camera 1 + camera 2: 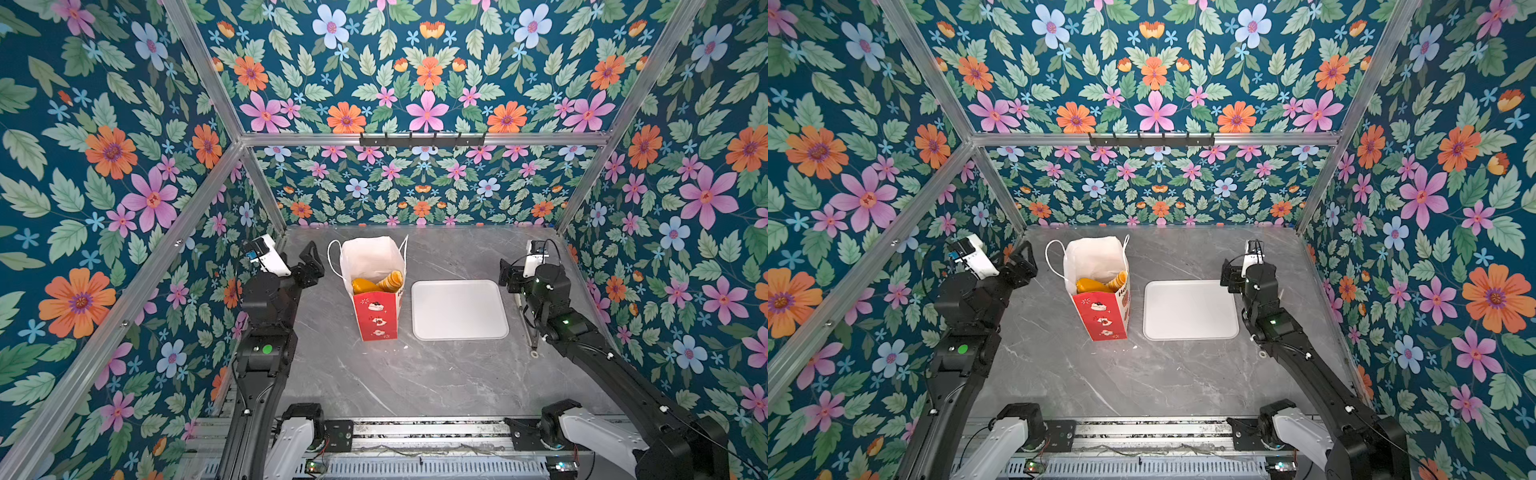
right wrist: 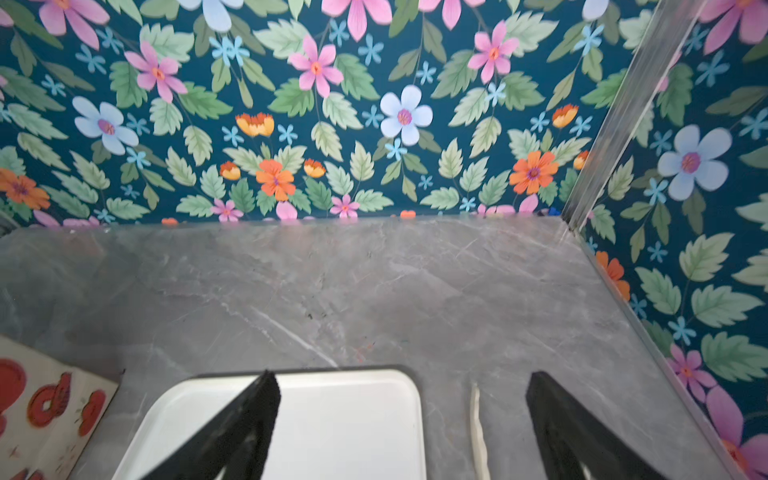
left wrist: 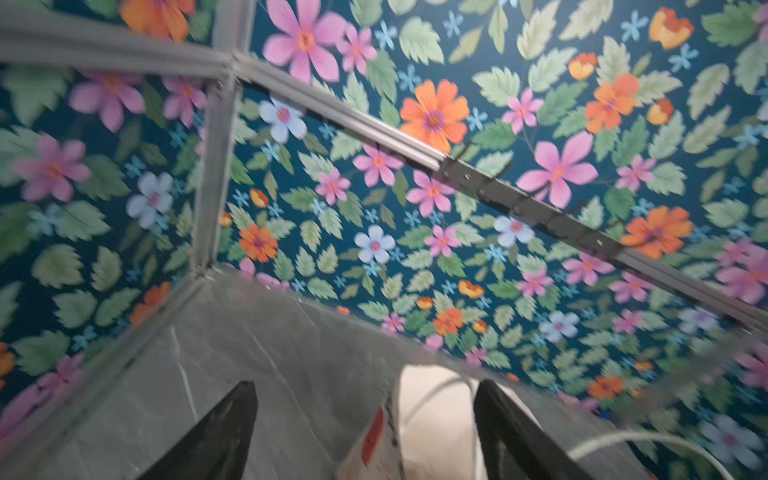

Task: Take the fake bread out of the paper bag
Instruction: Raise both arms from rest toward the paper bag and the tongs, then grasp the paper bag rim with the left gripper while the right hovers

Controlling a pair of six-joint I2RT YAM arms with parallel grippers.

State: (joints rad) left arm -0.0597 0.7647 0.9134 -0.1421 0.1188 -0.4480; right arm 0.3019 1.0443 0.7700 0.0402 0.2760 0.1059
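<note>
Fake bread (image 1: 379, 283) lies low in paper bag (image 1: 377, 318), mid-frame; left claw (image 3: 363, 388) and right claw (image 2: 403, 376) spread wide, empty: descend straight, clear of handles.

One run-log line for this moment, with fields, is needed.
paper bag: upright, fake bread inside | white tray: bare | left gripper: open, beside bag | right gripper: open

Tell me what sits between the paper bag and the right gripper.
The white tray lies flat on the table between the paper bag and the right gripper; both top views show it.
</note>
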